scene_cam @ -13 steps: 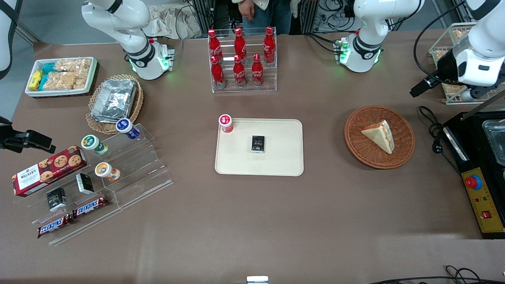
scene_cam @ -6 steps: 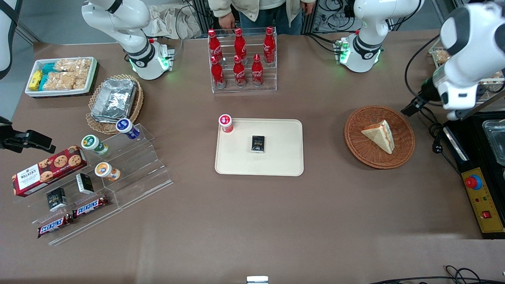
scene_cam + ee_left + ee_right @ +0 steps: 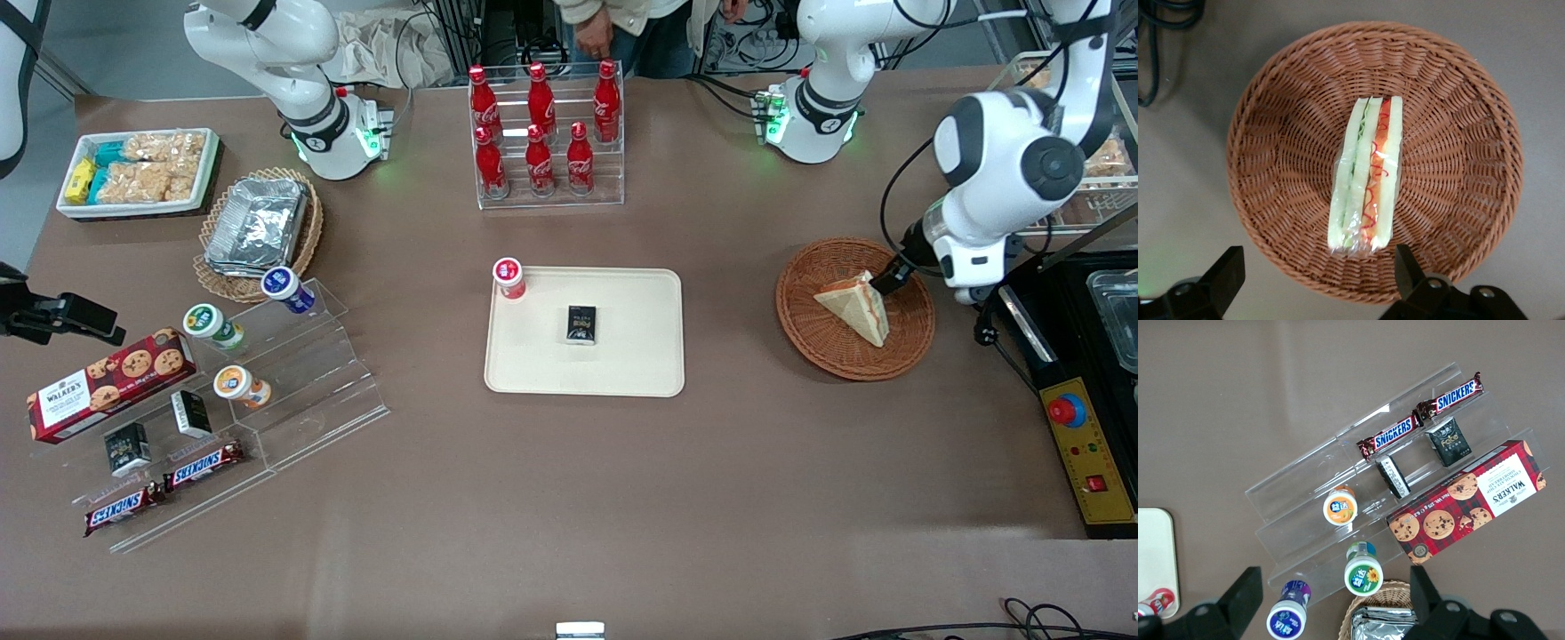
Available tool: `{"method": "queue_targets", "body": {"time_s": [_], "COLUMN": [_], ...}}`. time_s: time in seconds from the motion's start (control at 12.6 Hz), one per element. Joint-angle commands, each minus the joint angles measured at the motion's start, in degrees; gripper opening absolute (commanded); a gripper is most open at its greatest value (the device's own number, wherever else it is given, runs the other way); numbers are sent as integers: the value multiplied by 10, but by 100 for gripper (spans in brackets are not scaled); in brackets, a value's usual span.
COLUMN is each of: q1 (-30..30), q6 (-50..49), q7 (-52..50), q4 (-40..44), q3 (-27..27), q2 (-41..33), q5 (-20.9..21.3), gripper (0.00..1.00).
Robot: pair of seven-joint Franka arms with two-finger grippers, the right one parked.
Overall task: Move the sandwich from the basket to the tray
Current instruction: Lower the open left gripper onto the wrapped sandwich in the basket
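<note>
Task status: not yet begun in effect. The sandwich [image 3: 1366,175] lies on its side in the reddish-brown wicker basket [image 3: 1271,140], cut edge upward, untouched. The left gripper [image 3: 1317,280] hangs above the basket, fingers spread wide and holding nothing, roughly straddling the sandwich's width. The cream tray [image 3: 640,356] sits well apart, toward the middle of the table, carrying a small black box [image 3: 581,324] and a red-capped cup [image 3: 508,277]. Outstanding: descent, grasp, lift, transfer, release on the tray's bare area.
</note>
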Motion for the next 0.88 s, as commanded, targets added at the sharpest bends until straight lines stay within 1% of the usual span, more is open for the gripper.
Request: {"method": "queue_targets", "body": {"time_s": [0.0,0.32,0.64,0.72,0.8], "q1": [-2,-5,-5,-5,-5], "q6": [49,112,130,137,144], "q7": [-25,-25,-24,-24,-24], "q4": [-8,-28,-27,-27,-27], "q3": [-8,-8,-8,-8,-8], "q2": [38,70,103,113,118], "q5": [6,7,9,9,9], "gripper": [100,100,100,91,56]}}
